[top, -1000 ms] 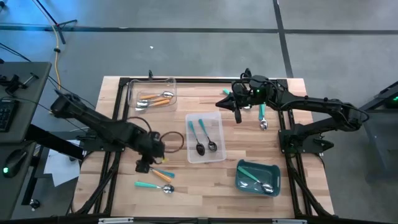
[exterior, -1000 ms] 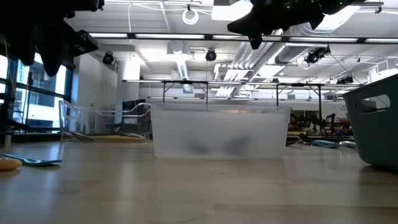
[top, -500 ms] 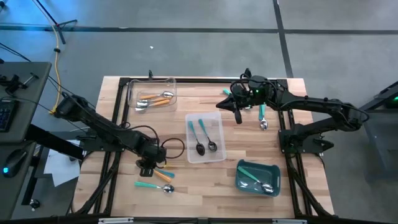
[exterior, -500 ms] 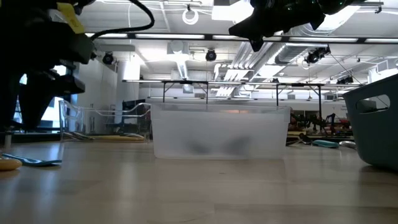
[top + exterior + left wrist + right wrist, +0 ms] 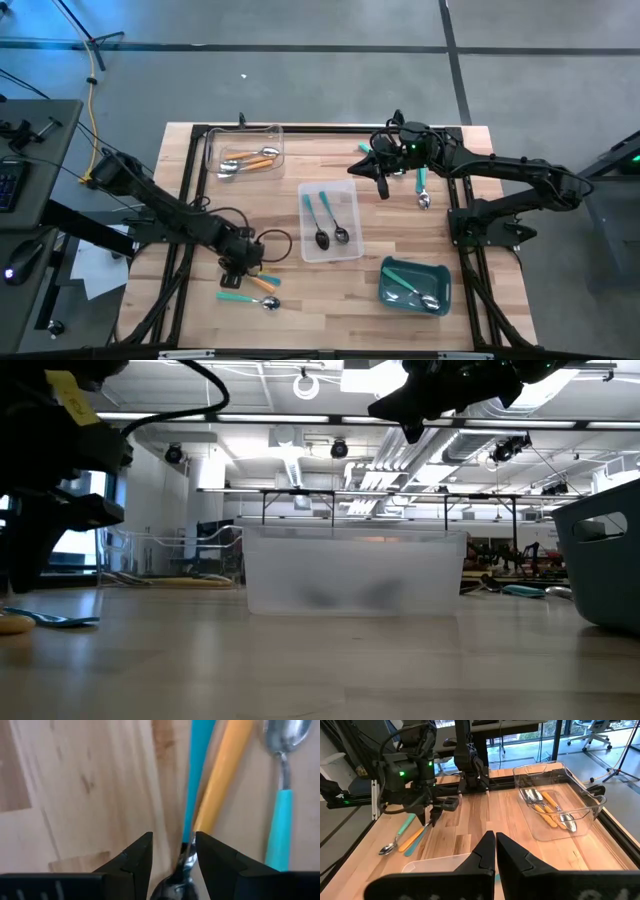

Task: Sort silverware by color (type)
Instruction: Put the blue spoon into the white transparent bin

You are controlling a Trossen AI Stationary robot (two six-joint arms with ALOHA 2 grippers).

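Three spoons lie flat on the wood near the table's front left: one with an orange handle (image 5: 225,770), one with a teal handle (image 5: 199,770), and a second teal one (image 5: 279,830) beside them. My left gripper (image 5: 173,840) points down over them, low and open, its fingers on either side of a spoon's metal neck (image 5: 187,859). Which of the two handles that neck joins is hidden. My right gripper (image 5: 495,839) is shut and hangs high over the far right (image 5: 383,188), holding nothing. My left gripper comes from above with its open fingers straddling the metal neck (image 5: 187,859) just above the bowl. The spoon lies on the table. I cannot tell whether a finger touches it.
A clear tray (image 5: 243,135) at the far left holds orange spoons. A clear tray (image 5: 352,190) in the middle holds two teal spoons. A teal bin (image 5: 440,272) at the front right holds one spoon. A loose spoon (image 5: 422,188) lies at the far right.
My left gripper has come down toward the spoons at the front left and shifted a little toward the near edge, its fingers staying open. The spoons have kept their places.
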